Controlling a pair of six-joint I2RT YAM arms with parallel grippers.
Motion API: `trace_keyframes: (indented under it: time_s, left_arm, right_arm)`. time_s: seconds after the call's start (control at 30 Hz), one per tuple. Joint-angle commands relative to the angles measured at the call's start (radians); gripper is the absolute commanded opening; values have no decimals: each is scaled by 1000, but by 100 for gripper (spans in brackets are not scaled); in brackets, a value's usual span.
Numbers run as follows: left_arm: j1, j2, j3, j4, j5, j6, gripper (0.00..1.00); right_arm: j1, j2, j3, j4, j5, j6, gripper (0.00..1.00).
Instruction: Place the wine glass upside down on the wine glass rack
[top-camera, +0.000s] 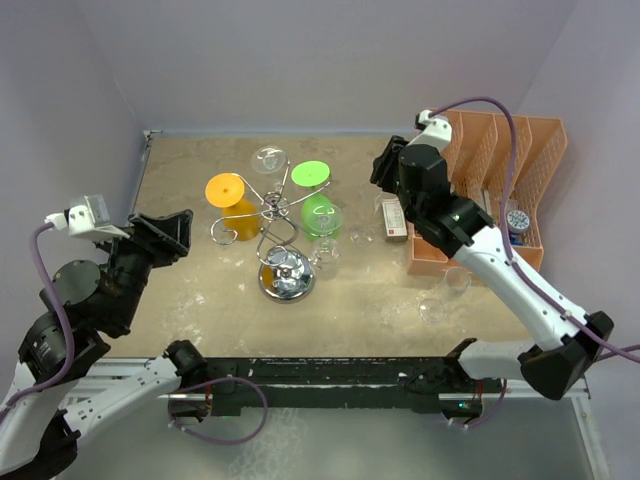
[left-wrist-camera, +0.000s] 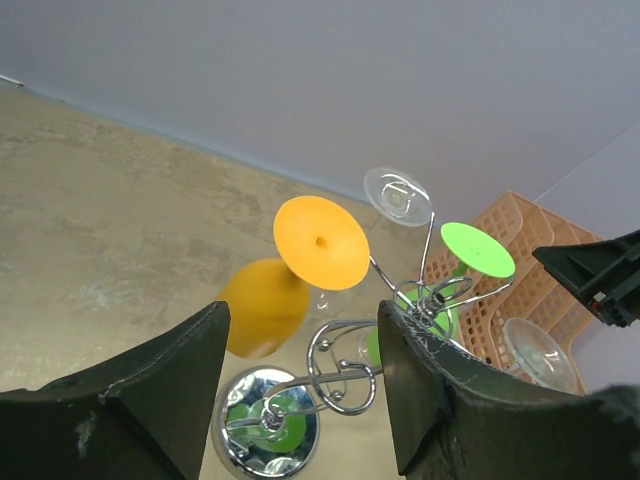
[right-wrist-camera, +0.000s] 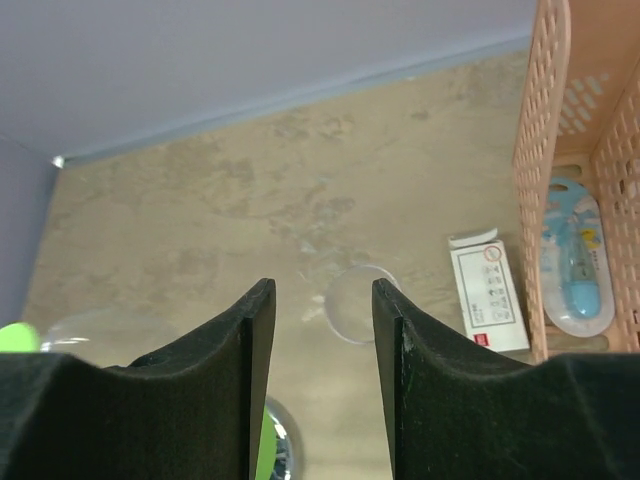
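Note:
The chrome wine glass rack (top-camera: 283, 232) stands mid-table on its mirrored base (top-camera: 287, 278). Upside down on its arms hang an orange glass (top-camera: 230, 203), a green glass (top-camera: 317, 205) and two clear ones (top-camera: 268, 160). On the table, a clear wine glass (top-camera: 357, 237) rests right of the rack; its round foot (right-wrist-camera: 355, 303) shows just beyond my right gripper (right-wrist-camera: 322, 288), which is open and holds nothing. Another clear glass (top-camera: 442, 293) lies further right. My left gripper (left-wrist-camera: 305, 320) is open and empty, left of the rack (left-wrist-camera: 375, 365) and pointed at it.
An orange mesh file organiser (top-camera: 500, 175) fills the back right, with a small blue item (right-wrist-camera: 575, 255) in one slot. A white box (top-camera: 394, 218) lies beside it. The right arm (top-camera: 500, 265) reaches across the right side. Walls close the back and left.

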Motion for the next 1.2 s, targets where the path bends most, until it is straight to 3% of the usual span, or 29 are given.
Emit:
trace_keyframes:
  time_s: [0.0, 0.37, 0.9, 1.17]
  left_arm:
    - [1, -4, -14, -49, -27, -7, 59]
    - [1, -59, -57, -78, -17, -53, 59]
    - [1, -53, -47, -57, 11, -78, 58]
    - [1, -35, -25, 9, 126, -100, 58]
  right_arm:
    - [-28, 68, 33, -2, -110, -81, 45]
    - [-45, 242, 50, 4, -153, -141, 34]
    - [-56, 324, 56, -21, -218, -216, 30]
    - [-57, 311, 62, -29, -203, -229, 11]
